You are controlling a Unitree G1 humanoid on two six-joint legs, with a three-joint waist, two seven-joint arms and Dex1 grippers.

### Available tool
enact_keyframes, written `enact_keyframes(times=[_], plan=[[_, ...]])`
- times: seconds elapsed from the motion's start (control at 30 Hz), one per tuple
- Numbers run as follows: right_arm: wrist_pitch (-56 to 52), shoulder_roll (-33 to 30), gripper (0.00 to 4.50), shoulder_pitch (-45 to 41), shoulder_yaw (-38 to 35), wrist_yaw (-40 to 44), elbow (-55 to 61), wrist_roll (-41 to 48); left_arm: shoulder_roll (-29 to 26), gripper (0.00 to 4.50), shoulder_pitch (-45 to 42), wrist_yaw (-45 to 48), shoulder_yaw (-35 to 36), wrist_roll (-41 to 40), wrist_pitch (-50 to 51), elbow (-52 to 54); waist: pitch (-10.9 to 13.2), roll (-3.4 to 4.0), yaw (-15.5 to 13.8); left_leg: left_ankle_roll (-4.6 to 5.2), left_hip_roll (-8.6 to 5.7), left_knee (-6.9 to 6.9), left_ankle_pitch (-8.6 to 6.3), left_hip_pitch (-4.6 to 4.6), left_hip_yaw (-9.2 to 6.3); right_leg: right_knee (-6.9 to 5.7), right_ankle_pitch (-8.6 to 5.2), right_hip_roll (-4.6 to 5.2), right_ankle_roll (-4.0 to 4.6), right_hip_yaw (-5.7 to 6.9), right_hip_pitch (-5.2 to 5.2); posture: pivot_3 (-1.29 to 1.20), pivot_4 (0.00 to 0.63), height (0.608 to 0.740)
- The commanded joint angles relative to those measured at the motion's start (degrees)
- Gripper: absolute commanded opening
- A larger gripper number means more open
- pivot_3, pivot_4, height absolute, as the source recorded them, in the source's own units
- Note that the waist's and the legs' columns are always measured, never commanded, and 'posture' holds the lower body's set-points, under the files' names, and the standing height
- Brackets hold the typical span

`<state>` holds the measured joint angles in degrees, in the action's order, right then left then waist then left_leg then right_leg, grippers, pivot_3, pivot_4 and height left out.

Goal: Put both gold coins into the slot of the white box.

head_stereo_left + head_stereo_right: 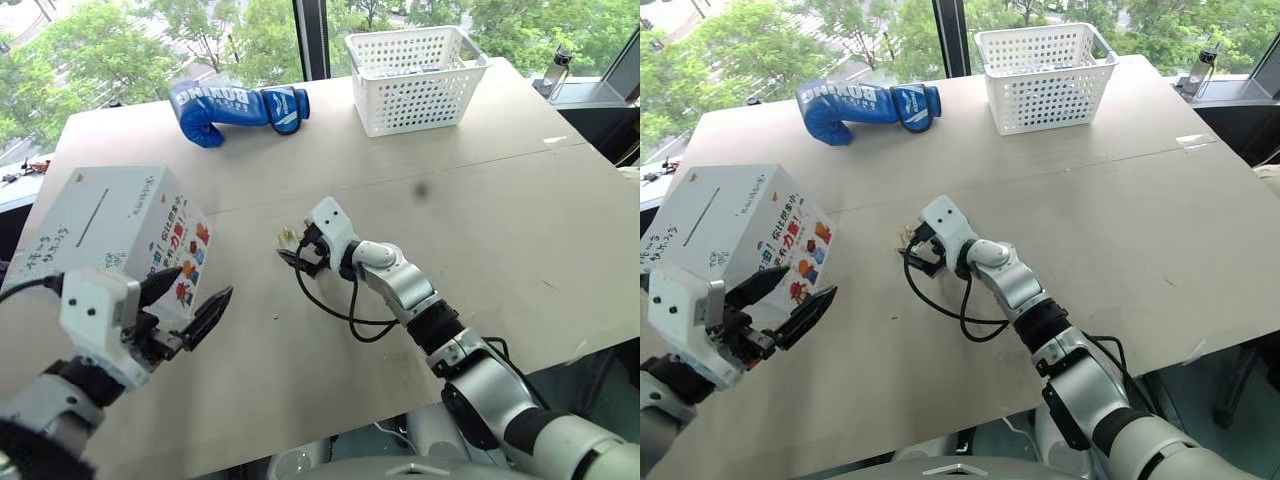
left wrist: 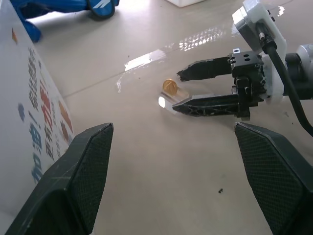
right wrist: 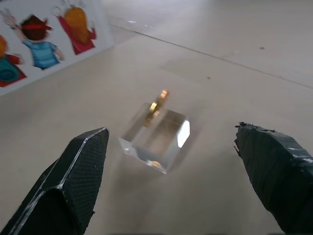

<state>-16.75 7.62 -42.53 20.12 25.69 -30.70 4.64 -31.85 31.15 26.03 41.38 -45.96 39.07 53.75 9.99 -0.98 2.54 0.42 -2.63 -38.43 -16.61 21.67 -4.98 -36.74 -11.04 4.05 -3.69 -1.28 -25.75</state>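
The white box [image 1: 110,225] sits at the table's [image 1: 480,230] left edge, tilted so that its top face, with the thin dark slot [image 1: 92,217], is turned up and its cartoon-sticker side faces the middle of the table; that leaves the slot reachable from above. Just in front of the sticker side hovers the left gripper [image 1: 190,305], its two black fingers spread wide and holding nothing, apparently parked near the box in readiness.

Toward the middle of the table, a gold coin [image 3: 157,104] stands on edge in a small clear block [image 3: 155,142], which props it upright where fingers can pinch its faces instead of scraping it off the flat surface. A second gold glint shows low in the block; whether it is the other coin or a reflection I cannot tell. The right gripper [image 2: 195,90] lies low over the table with its fingers parted on either side of the coin, touching nothing yet, aligned for a pinch.

Farther back lie a blue boxing glove [image 1: 235,108] and a white lattice basket [image 1: 415,78], both well clear of the work.
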Motion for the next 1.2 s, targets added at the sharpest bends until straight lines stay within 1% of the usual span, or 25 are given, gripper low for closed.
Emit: enact_keyframes(times=[0.03,0.1,0.17,0.2,0.43,0.93,1.03,1.1,1.13,1.2], plan=[[3.99,4.87,4.5,-3.46,-0.83,-0.28,-1.4,-0.12,1.26,4.02,0.87,-0.1,-0.78,1.74,-3.87,1.38,0.0,0.0,-0.01,0.0,0.0,0.0,0.0,-0.01,-0.01,0.0,0.0,0.0,0.0,0.01,0.02,0.0,0.15,0.721],[5.48,5.15,3.97,-3.94,-0.91,-0.52,-2.73,-0.3,1.75,4.12,1.19,-0.04,-1.12,2.15,-4.8,0.99,0.0,0.0,0.01,0.0,0.0,-0.01,0.0,-0.01,0.0,0.0,0.0,0.0,0.0,0.0,0.03,0.0,0.15,0.721],[7.37,5.36,3.23,-4.09,-0.73,0.09,-3.36,-0.26,2.44,4.12,1.8,0.19,-1.35,2.58,-5.76,0.52,0.0,0.0,0.04,0.01,0.0,-0.01,0.0,-0.01,0.0,0.0,0.0,-0.01,0.0,0.0,0.03,0.0,0.15,0.721],[8.52,5.45,2.77,-4.11,-0.58,0.42,-3.55,-0.31,2.7,4.12,2.18,0.43,-1.51,2.89,-6.19,0.32,0.0,0.0,0.06,0.01,0.0,-0.01,0.0,-0.01,0.0,0.0,0.0,-0.01,0.0,0.0,0.03,0.0,0.15,0.721],[15.26,5.43,2.77,-4.33,1.24,2.82,-4.8,-1.81,3.68,4.12,2.74,0.38,-2.64,3.42,-8.2,-0.31,0.0,0.0,0.03,0.01,0.0,-0.03,0.0,-0.01,0.0,0.0,0.0,-0.02,0.0,0.01,0.04,0.0,0.15,0.721],[19.72,7.91,2.77,-8.34,-1.15,1.59,-13.23,-1.34,4.53,4.12,3.22,-0.18,-3.89,4.91,-10.75,-1.24,0.0,0.0,0.08,0.01,0.0,-0.03,0.0,-0.02,-0.01,-0.01,0.0,-0.02,0.0,0.02,0.04,0.0,0.15,0.721],[20.94,8.03,2.0,-8.49,-1.0,1.88,-14.01,-1.63,4.77,4.12,3.48,-0.27,-4.03,5.16,-11.18,-1.21,0.0,0.0,0.05,0.01,0.0,-0.03,0.0,-0.02,-0.01,-0.01,0.0,-0.02,0.0,0.01,0.04,0.0,0.15,0.721],[21.59,8.13,1.12,-8.57,-0.91,2.07,-14.34,-1.7,4.92,4.12,3.56,-0.21,-4.07,5.3,-11.36,-1.21,0.0,0.0,0.05,0.01,0.0,-0.03,0.0,-0.02,-0.01,-0.01,0.0,-0.02,0.0,0.01,0.04,0.0,0.15,0.721],[22.01,8.23,0.97,-8.61,-0.83,2.32,-14.44,-1.7,5.02,4.12,3.52,-0.22,-4.04,5.33,-11.47,-1.29,0.0,0.0,0.05,0.01,0.0,-0.03,0.0,-0.02,-0.01,-0.01,0.0,-0.03,0.0,0.01,0.04,0.0,0.15,0.721],[22.68,8.39,0.97,-8.75,-0.54,3.01,-14.62,-1.75,5.14,4.12,3.36,-0.19,-4.0,5.42,-11.6,-1.51,0.0,0.0,0.06,0.01,0.0,-0.03,0.0,-0.02,-0.01,-0.01,0.0,-0.03,0.0,0.01,0.04,0.0,0.15,0.721]])
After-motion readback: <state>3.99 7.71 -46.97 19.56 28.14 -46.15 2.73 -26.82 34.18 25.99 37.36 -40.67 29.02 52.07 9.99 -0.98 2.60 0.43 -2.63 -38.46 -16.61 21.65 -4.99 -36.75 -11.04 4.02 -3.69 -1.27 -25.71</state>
